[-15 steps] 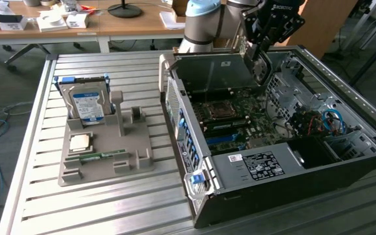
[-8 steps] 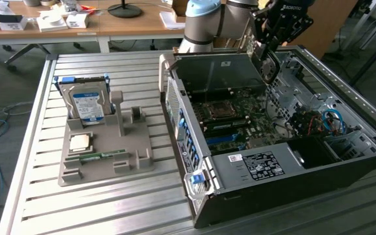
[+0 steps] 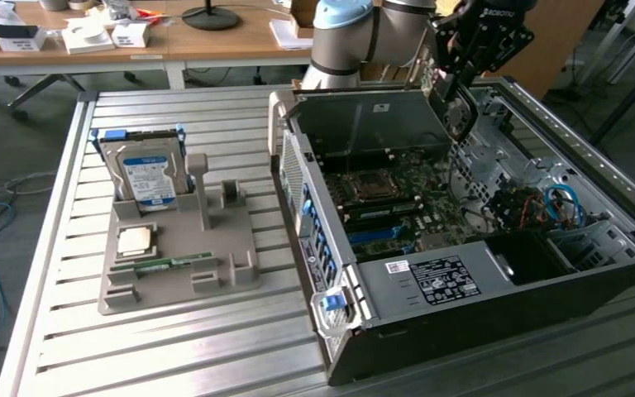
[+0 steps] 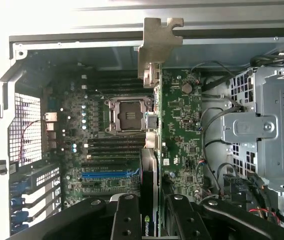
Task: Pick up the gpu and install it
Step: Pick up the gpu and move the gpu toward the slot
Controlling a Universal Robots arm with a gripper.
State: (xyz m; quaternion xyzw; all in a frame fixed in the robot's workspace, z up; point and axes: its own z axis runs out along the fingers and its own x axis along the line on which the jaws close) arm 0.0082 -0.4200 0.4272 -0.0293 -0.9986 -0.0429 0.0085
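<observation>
My gripper [image 4: 149, 212] is shut on the gpu [image 4: 150, 172], which I see edge-on between the two black fingers [image 4: 126, 220]. Its pale metal end bracket [image 4: 158, 45] points away from the wrist. The card hangs above the green motherboard [image 4: 182, 125], beside the empty CPU socket [image 4: 127, 115]. In the exterior view the gripper [image 3: 458, 70] stands over the far end of the open computer case [image 3: 406, 285]. There the gpu [image 3: 451, 99] hangs down from it above the case.
A grey holder [image 3: 174, 281] at the exterior view's left carries a blue-labelled hard drive [image 3: 146, 178], a CPU chip [image 3: 133, 240] and a green memory stick [image 3: 169, 263]. Drive cages [image 4: 262, 130] and cables [image 3: 555, 203] crowd one side of the case. Desks stand behind the slatted metal table [image 3: 185, 356].
</observation>
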